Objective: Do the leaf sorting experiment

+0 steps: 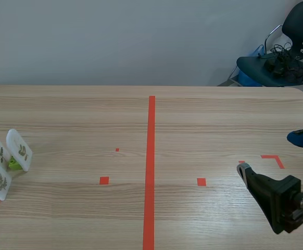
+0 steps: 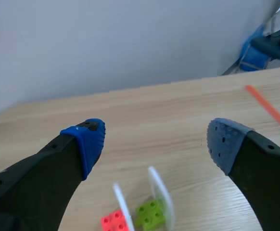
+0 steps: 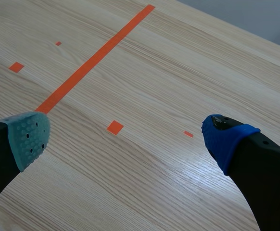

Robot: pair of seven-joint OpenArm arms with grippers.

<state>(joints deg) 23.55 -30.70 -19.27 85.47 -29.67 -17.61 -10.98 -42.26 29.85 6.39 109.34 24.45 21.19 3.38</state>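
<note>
Since the leaf cards (image 1: 19, 150) stand upright in green and red bricks (image 2: 149, 214) at the table's (image 1: 203, 120) left edge, sorting looks unstarted.
Left gripper (image 2: 154, 142) is moving fast, high above the table, jaws partly open, holding nothing, still opening; right gripper (image 3: 125, 134) spread and likewise empty, well apart from the cards.
</note>
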